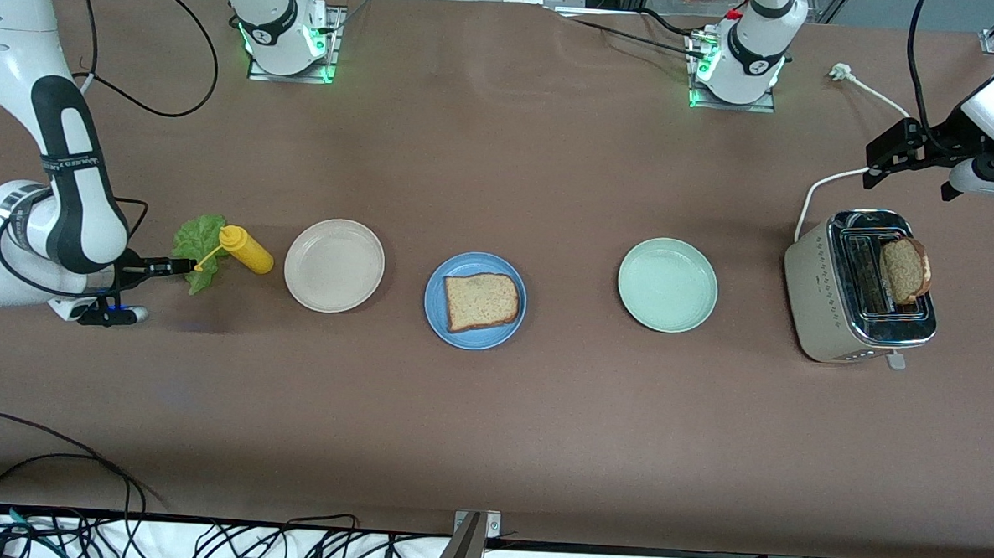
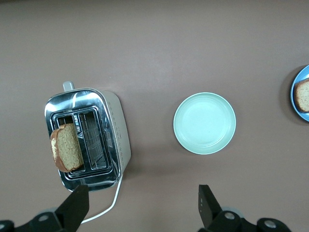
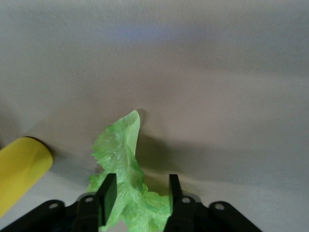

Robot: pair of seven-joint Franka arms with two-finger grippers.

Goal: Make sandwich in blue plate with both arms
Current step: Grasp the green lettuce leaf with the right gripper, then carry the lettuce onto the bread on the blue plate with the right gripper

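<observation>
The blue plate (image 1: 473, 341) sits mid-table with one slice of brown bread (image 1: 480, 301) on it. A second slice (image 1: 904, 270) stands up out of the toaster (image 1: 815, 293) at the left arm's end. A ruffled green lettuce leaf (image 1: 197, 241) lies on the table at the right arm's end. My right gripper (image 3: 139, 193) is low at the table, its jaws partly closed on either side of the lettuce (image 3: 120, 145). My left gripper (image 2: 143, 203) hangs wide open and empty over the toaster's white cable.
A yellow squeeze bottle (image 1: 248, 250) lies against the lettuce, with a beige plate (image 1: 334, 265) beside it. A pale green plate (image 1: 667, 285) stands between the blue plate and the toaster. Cables run along the table's front edge.
</observation>
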